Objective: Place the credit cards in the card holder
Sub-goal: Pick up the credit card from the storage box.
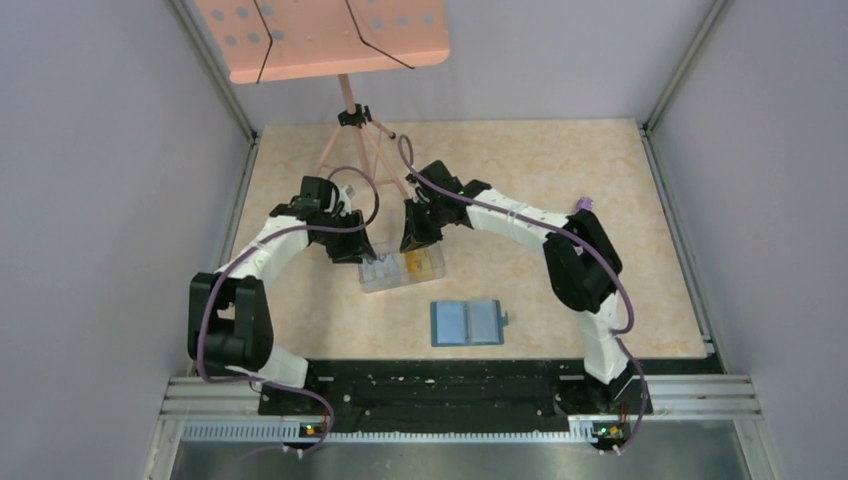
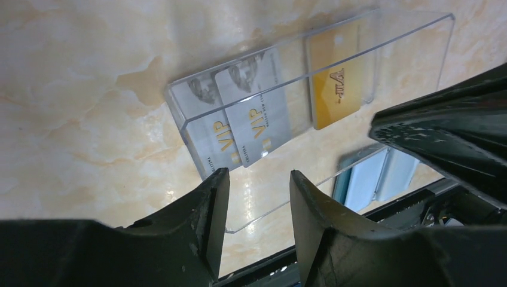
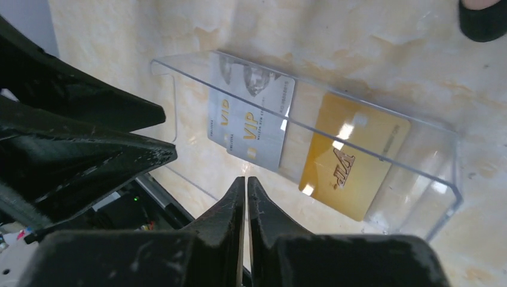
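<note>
Presumably thin, stiff and slick, the credit cards point(image 3: 257, 119) in the clear box point(image 3: 445, 179) need an edge pinch; left gripper point(image 2: 258, 177) stands apart, right gripper point(image 3: 246, 183) pressed together, empty.

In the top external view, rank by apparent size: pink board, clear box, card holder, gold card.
1. pink board (raised, nearer the camera)
2. clear box and card holder: about alike, not ranked
3. gold card
</note>
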`<state>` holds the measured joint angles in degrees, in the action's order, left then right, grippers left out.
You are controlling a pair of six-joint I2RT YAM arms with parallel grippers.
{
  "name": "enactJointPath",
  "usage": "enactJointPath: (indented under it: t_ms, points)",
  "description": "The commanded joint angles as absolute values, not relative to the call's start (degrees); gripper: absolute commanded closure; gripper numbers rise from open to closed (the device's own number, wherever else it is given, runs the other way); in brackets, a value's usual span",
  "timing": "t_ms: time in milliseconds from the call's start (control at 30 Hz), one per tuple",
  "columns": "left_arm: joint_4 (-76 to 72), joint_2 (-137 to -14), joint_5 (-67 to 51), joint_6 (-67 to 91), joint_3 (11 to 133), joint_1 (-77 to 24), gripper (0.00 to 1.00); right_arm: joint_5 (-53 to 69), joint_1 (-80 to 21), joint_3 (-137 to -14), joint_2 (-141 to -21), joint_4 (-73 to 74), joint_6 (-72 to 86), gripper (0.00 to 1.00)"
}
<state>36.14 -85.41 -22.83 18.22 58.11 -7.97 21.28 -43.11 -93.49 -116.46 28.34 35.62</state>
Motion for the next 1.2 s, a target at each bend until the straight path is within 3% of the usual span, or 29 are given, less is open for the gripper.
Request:
enactJointPath:
  t_ms: [0,733,1167]
  points:
    - [37.66,-87.83,-21.24,16.65,60.17,-8.13,0.52,21.2,-44.76,-98.18,-120.88,28.92,33.9,0.99]
    - [37.55,-95.22,-11.05,19.3,60.51,-13.01,0.52,11.87,-49.58,-102.41,-129.32,33.83,26.23,1.0]
    - [36.16,-99.43,-9.94,22.34,60.5,-13.8,0.52,14.42,-50.16,-100.52,-132.67,29.98,27.8,1.0]
